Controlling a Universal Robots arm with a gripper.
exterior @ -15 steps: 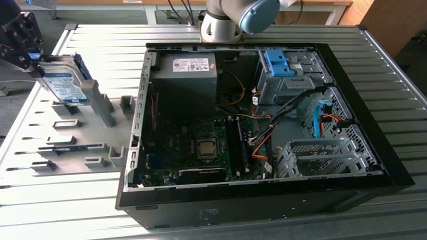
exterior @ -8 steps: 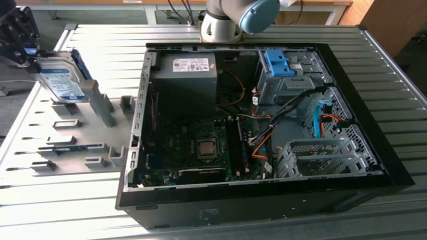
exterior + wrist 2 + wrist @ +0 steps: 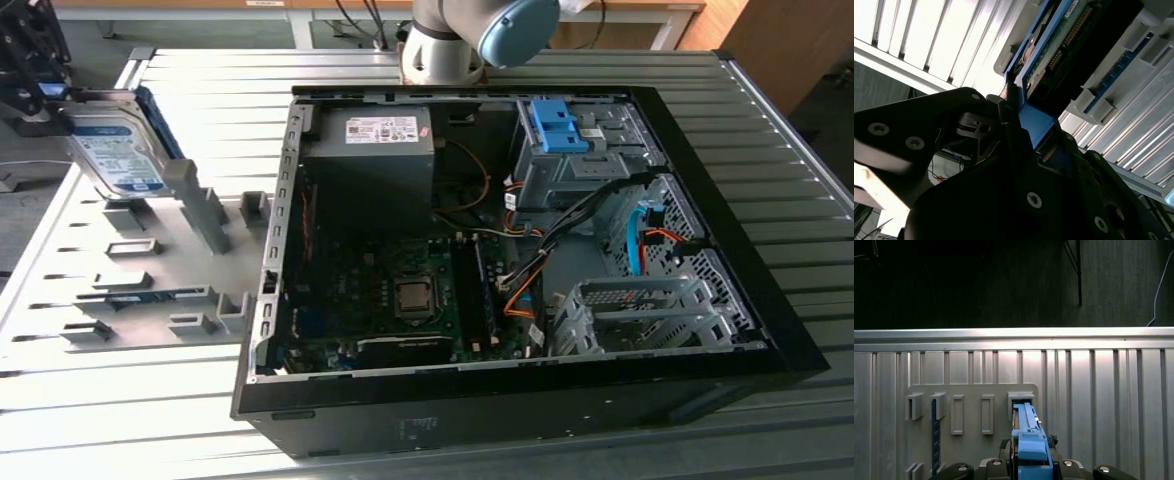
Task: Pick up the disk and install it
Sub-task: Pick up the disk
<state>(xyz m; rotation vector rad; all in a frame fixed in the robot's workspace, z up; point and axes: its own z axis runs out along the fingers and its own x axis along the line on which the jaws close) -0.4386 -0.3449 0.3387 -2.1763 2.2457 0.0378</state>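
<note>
At the exterior view's far left, my gripper [image 3: 40, 105] is shut on the disk [image 3: 118, 150], a silver drive with a white-and-blue label and a blue frame. I hold it by its upper end. It hangs tilted over the grey holder plate [image 3: 80, 340], its lower end close to the plate's upright brackets [image 3: 200, 205]. In the second wrist view the black fingers [image 3: 1009, 107] clamp the blue frame of the disk [image 3: 1064, 50]. In the first wrist view the disk [image 3: 1028, 437] shows edge-on, pointing at a slot bracket [image 3: 1021, 397] on the plate.
The open computer case [image 3: 747, 300] fills the middle of the slatted metal table. Inside it are a dark box with a white sticker [image 3: 374, 150], a blue clip in the drive bay [image 3: 558, 125], a metal cage [image 3: 641, 310], the mainboard and cables. The arm's base [image 3: 461, 35] stands behind the case.
</note>
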